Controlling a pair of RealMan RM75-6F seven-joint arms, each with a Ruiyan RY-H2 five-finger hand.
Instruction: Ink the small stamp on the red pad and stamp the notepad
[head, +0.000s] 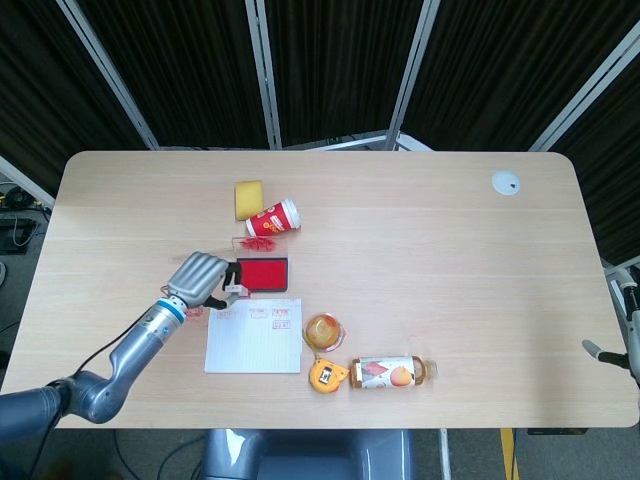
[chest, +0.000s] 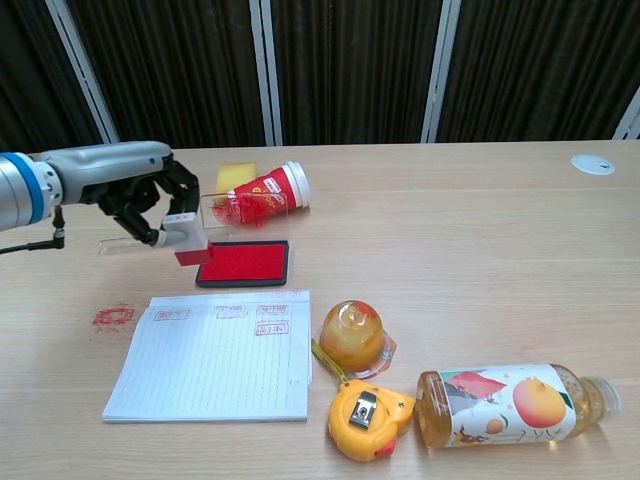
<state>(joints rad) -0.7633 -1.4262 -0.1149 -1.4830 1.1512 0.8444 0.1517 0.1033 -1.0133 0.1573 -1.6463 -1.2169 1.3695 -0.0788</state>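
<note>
Red-faced small stamp (chest: 189, 240) is hanging pinched in the left hand (chest: 140, 200); it is needing a square press onto the red pad (chest: 244, 263) just right.

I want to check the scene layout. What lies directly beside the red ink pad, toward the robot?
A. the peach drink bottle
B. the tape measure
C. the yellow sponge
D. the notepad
D: the notepad lies just in front of the red ink pad.
</note>
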